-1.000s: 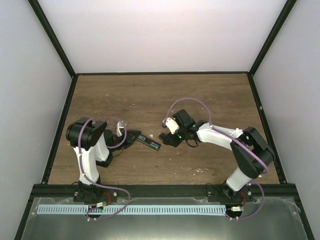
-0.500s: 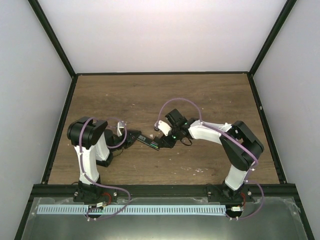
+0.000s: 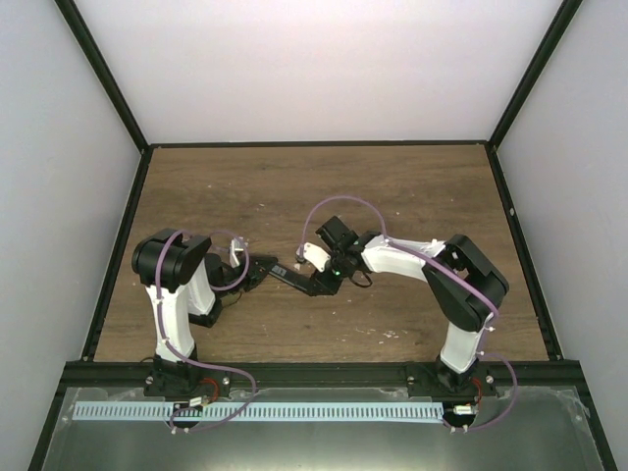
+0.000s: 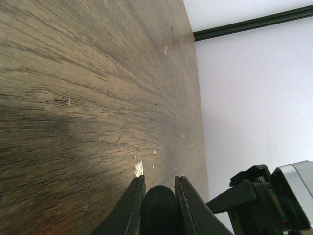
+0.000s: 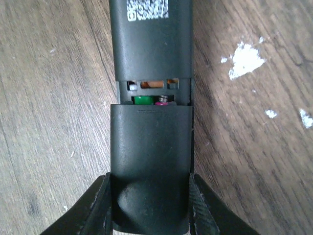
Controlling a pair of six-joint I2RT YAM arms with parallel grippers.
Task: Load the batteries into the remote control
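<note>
The black remote control lies left of the table's middle. My left gripper is shut on its left end; in the left wrist view that rounded black end sits between the fingers. My right gripper is at the remote's right end, shut on a black battery cover that lies along the remote's back. In the narrow gap between cover and body, the green battery's end and the purple-pink end of the other battery show. The rest of both batteries is hidden.
Pale specks of debris dot the wood beside the remote, and more lie near the front edge. Black frame rails and white walls bound the table. Part of the right arm shows in the left wrist view.
My right gripper has moved left, from a gap away to the remote's right end, carrying the cover. The left gripper and the remote have stayed put.
</note>
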